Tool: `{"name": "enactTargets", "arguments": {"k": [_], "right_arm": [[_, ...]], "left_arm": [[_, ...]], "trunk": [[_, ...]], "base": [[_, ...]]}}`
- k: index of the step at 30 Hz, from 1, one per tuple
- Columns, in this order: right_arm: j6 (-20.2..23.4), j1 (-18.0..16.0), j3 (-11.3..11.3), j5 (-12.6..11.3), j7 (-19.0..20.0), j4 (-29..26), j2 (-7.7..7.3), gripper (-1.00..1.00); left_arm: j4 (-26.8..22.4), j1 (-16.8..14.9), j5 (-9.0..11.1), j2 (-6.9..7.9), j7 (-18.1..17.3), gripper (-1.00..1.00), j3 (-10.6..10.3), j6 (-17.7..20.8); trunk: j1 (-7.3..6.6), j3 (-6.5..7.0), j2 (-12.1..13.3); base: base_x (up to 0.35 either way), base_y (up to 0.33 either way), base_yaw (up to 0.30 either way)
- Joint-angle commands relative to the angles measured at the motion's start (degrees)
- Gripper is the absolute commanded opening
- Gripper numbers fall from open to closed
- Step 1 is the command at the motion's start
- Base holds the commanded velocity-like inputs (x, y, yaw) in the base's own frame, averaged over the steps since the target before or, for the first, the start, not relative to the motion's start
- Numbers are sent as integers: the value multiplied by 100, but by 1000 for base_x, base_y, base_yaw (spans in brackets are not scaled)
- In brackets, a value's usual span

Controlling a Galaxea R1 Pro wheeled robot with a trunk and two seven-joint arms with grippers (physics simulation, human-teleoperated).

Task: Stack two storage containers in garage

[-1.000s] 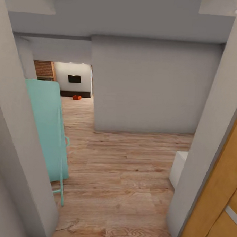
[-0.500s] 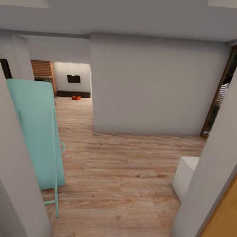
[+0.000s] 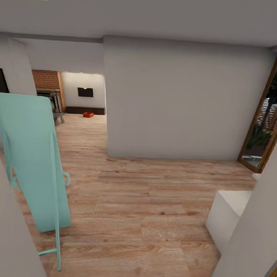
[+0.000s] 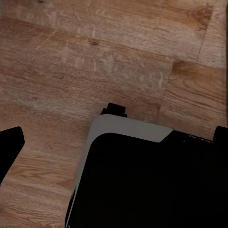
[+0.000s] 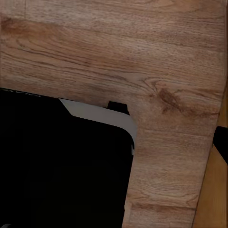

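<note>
We are heading toward the far living room (image 3: 82, 95), where one orange container (image 3: 88, 114) is waiting; nothing moved yet, jaw state unclear.

Light wood plank floor (image 4: 95, 57), black robot base (image 4: 152, 185) with grey edge; dark fingertips (image 4: 9, 147) at the frame's sides

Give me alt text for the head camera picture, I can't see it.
A hallway with a wood plank floor leads past a grey wall to a distant room, where a small orange-red container sits on the floor near a brick fireplace. A mint-green panel leans at the left.
</note>
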Motion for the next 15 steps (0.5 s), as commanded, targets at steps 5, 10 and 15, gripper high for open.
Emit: {"name": "enactTargets", "arguments": {"k": [5, 10, 15], "right_arm": [[-27, -8, 37, -5, -23, 16, 3, 100], [-27, -8, 37, -5, -21, 16, 3, 100], [-27, -8, 37, -5, -20, 16, 3, 100]], "left_arm": [[2, -4, 27, 0, 11, 100, -7, -10], [2, -4, 27, 0, 12, 100, -7, -10], [2, -4, 27, 0, 13, 100, -7, -10]], "trunk": [[4, -8, -6], [4, -8, -6], [4, -8, -6]], "base": [[323, 0, 0], [323, 0, 0], [323, 0, 0]]}}
